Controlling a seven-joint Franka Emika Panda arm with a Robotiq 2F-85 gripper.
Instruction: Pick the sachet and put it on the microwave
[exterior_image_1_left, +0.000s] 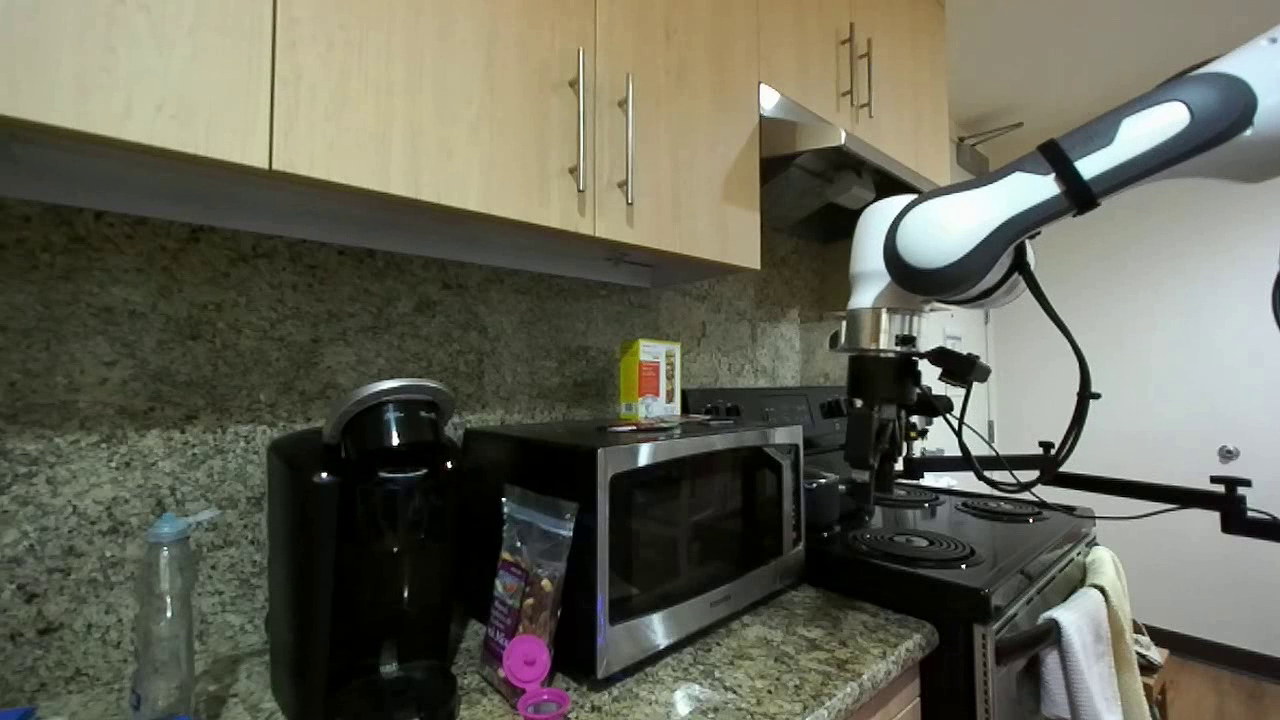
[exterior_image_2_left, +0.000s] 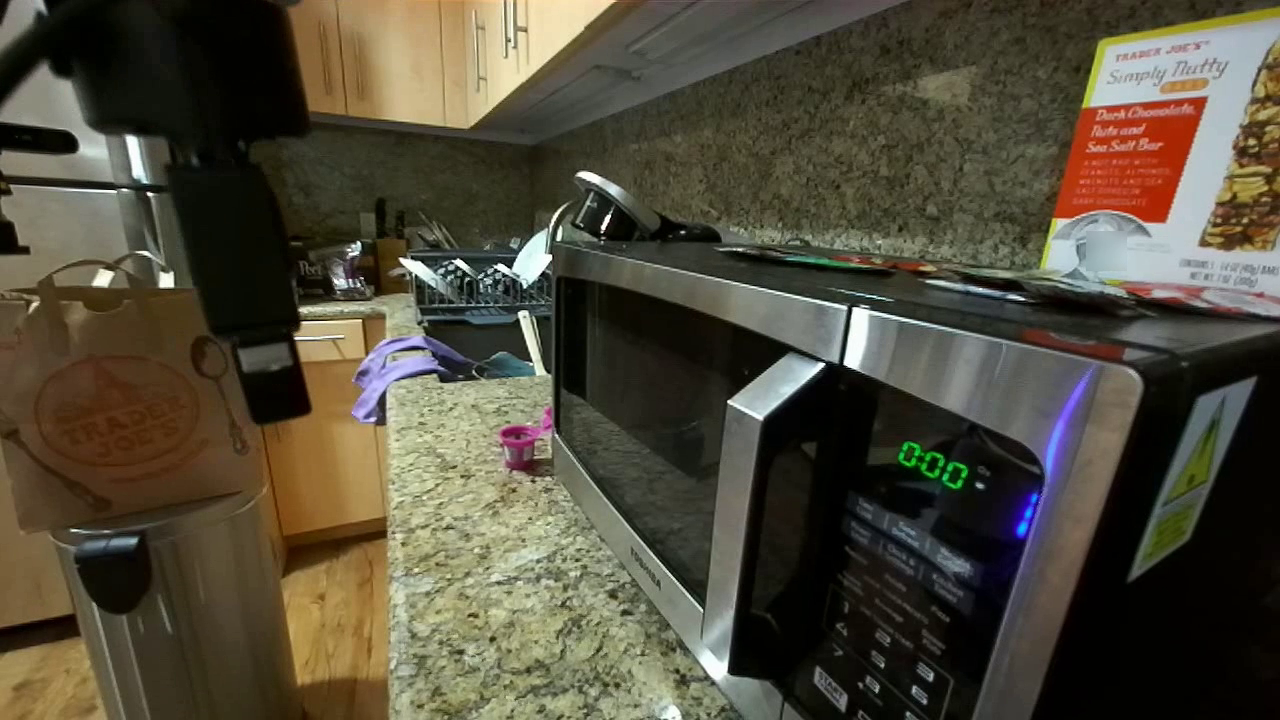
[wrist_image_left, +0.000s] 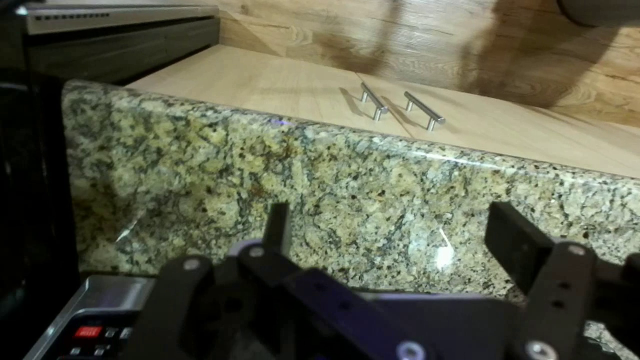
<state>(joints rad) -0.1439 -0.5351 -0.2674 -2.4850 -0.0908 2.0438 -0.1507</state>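
Over the granite countertop (wrist_image_left: 345, 180), out by the front of the microwave (exterior_image_1_left: 640, 545): Robotiq gripper (wrist_image_left: 392, 215) points down, jaws well apart, stone showing between them in the wrist view. Nothing held.

Microwave top, both exterior views: several thin sachets (exterior_image_2_left: 1090, 292) lying flat. A dark, red-edged group lies near the Simply Nutty bar carton (exterior_image_2_left: 1150, 150); a single sachet (exterior_image_2_left: 800, 257), green and red at the rim, lies further along toward the coffee maker (exterior_image_1_left: 365, 540). The task's own is probably among them; which one, cannot tell.

Zip-top trail-mix bag (exterior_image_1_left: 530, 580) stands on the granite countertop just beside the microwave's side wall; poorer match.

Step in hand, a judgement: either the pick is yet to come or the placing is done. Leaning toward done, since sachets already lie on top and none shows beneath the jaws.

Next move, if so: withdraw upward and outward, clear of the door handle (exterior_image_2_left: 738, 500). If not: settle which sachet is meant, pinch it lightly by an edge, raise it above the microwave's front lip before lowering it flat.
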